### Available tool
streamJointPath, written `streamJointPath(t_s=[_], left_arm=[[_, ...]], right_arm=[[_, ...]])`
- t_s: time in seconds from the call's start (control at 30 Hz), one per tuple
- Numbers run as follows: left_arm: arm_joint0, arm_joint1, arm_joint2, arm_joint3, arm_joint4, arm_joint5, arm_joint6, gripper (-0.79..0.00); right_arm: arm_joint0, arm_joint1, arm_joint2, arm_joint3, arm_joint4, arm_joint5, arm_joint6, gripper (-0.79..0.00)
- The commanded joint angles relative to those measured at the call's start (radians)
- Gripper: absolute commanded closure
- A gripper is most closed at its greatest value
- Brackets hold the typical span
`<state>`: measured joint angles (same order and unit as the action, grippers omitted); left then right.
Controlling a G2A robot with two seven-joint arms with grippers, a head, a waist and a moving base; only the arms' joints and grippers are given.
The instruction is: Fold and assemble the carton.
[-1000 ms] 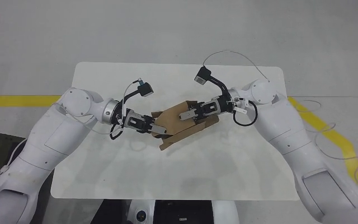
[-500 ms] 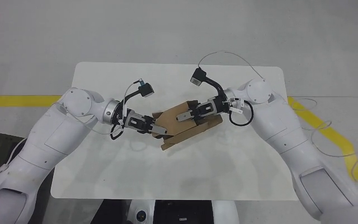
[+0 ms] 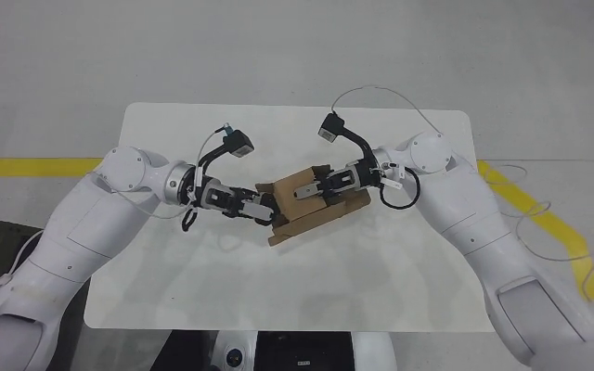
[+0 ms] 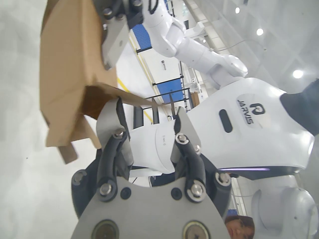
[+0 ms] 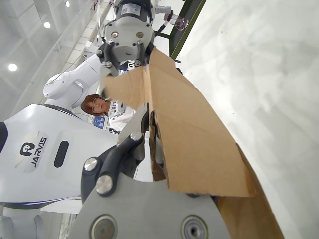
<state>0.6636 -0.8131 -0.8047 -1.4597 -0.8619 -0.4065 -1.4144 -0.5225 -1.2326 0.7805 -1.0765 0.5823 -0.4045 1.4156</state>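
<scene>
**Carton in mid-air between both claws, partly formed**

Position: carton [image 3: 316, 206] sits above the middle of the table [image 3: 167, 278], lying diagonally between the two arms. It looks lifted or tipped rather than flat on the table. It is part-opened, and the end flaps toward the left arm are loose and splayed.

Right gripper [image 3: 302, 192]: closed on a carton wall. One finger lies along the upper panel. The other is hidden behind the board and is presumably inside.

Left gripper [image 4: 149, 111]: fingers spread wide, nothing held. One fingertip touches the edge of a flap [image 4: 129, 98]. The gap between the fingers is empty.

Handling (judgement):
- Thin brown board, light, so one claw should carry it.
- Panels are stiff in-plane and hinge freely at the creases.
- Flaps will swing and spring back unless pressed fully home.
- A hard pinch mid-panel risks denting or buckling the board.
- Hold at a wall edge close to a crease.
- Push each flap near its free edge, square to the hinge.
- The matte surface should not slip.
</scene>
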Motion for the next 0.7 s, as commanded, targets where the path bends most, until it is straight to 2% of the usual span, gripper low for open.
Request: streamJointPath(t_s=[0.0, 0.37, 0.67], left_arm=[[0.008, -0.002, -0.016, -0.009, -0.016, 0.010, -0.009, -0.785], [0.057, -0.016, -0.095, -0.044, -0.041, 0.048, -0.048, -0.785], [0.065, -0.047, -0.104, -0.026, -0.036, 0.059, -0.059, -0.785]], right_arm=[[-0.001, -0.001, 0.001, 0.007, -0.004, -0.005, -0.005, 0.000], [-0.003, -0.011, 0.005, 0.019, -0.020, -0.009, -0.025, 0.000], [-0.012, -0.016, 0.010, -0.002, -0.034, -0.003, -0.044, 0.000]])
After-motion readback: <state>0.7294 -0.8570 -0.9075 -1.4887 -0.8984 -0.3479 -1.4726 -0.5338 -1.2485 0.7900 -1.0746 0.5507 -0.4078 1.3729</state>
